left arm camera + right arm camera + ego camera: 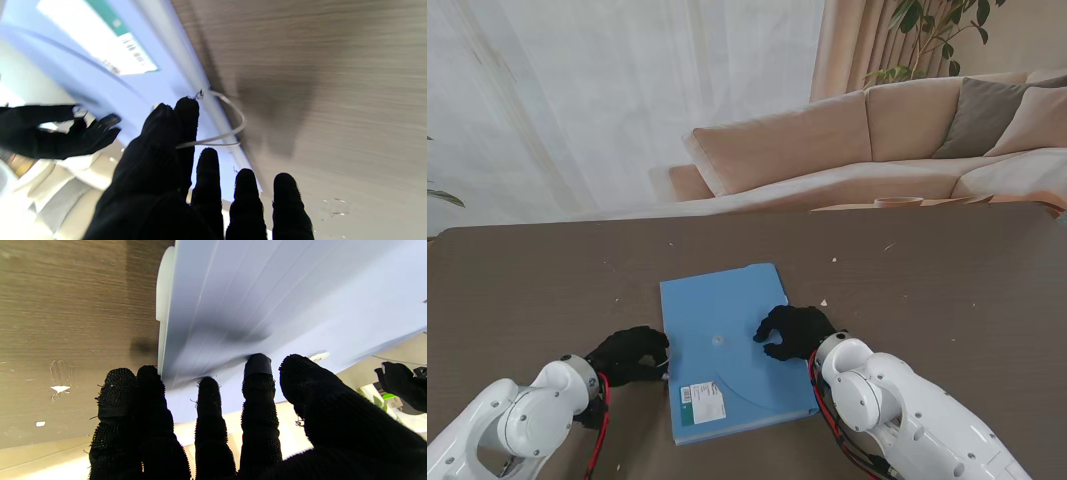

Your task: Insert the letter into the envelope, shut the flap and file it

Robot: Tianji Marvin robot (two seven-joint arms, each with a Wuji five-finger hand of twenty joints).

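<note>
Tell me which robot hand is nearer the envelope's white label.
Left. The left robot hand sits at the blue envelope's left edge, just beyond the label. The right robot hand rests on the envelope's right side, farther away.

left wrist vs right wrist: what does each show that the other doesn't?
Left wrist only: the white and green label on the blue envelope, and a thin white string loop at its edge beside the left hand.
Right wrist only: the right hand with fingertips pressing the envelope, and white flecks on the table.
Both: envelope, table, the opposite hand.
</note>
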